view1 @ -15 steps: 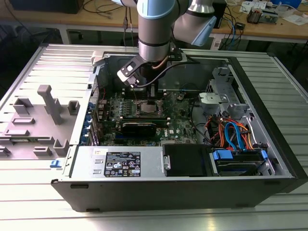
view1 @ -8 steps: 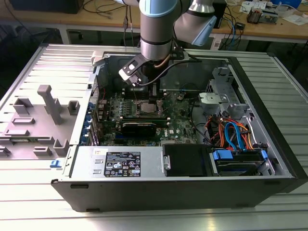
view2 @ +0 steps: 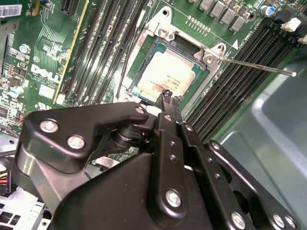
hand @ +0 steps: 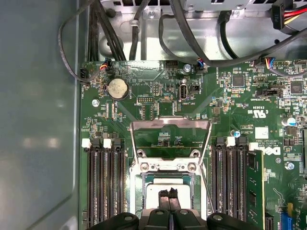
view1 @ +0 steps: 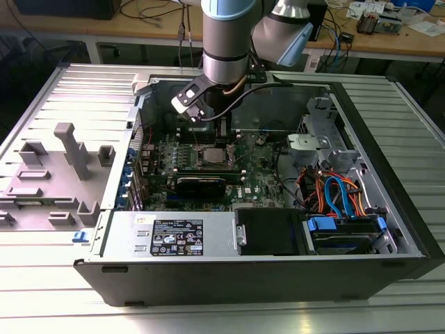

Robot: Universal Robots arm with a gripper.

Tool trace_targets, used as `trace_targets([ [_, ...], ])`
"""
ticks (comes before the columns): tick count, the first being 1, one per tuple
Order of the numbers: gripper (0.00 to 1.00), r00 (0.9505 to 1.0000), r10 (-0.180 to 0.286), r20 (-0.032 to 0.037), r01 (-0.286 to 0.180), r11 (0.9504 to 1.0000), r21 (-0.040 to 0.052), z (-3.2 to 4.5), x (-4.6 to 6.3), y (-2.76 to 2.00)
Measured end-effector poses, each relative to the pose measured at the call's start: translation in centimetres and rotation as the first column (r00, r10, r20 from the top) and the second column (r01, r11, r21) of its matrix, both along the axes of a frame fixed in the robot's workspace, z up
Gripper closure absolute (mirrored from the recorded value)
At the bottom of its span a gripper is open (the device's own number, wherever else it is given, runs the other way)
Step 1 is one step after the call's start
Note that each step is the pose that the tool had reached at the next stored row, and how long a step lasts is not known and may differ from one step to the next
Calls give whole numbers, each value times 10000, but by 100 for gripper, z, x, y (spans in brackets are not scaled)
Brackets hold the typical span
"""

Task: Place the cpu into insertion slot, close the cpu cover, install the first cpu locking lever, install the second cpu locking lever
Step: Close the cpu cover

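Observation:
The cpu (view2: 165, 74), a silvery-grey square, lies flat in the insertion slot (view2: 144, 45) on the green board; it also shows in the exterior view (view1: 212, 155). The cpu cover (hand: 171, 125) stands flipped open behind the slot, with the board visible through its cut-out. My gripper (hand: 168, 193) hovers just over the cpu's near edge in both wrist views (view2: 167, 97), its two black fingertips pressed together with nothing between them. A thin silvery locking lever (view2: 259, 66) sticks out sideways from the slot's corner, raised off the board.
Long black memory slots (hand: 103, 187) flank the socket on both sides (hand: 230, 182). Black cables (hand: 192, 43) run along the case wall behind the board. A drive bay with coloured cables (view1: 337, 195) sits toward the exterior view's right.

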State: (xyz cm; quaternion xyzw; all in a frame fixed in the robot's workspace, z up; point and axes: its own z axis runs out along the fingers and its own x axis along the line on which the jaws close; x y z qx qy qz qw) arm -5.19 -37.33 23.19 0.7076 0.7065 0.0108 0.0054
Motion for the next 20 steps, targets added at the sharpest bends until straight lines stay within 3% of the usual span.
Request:
trace_targets([
  [4,89,10000,0,-1,0,10000,-1,0,18,0],
  [7,89,10000,-1,0,1,10000,0,0,112,0],
  [10,89,10000,0,-1,0,10000,-3,2,135,0],
  [16,89,10000,1,1,-1,10000,-1,69,139,1],
  [20,89,10000,1,0,-1,10000,-3,70,188,0],
])
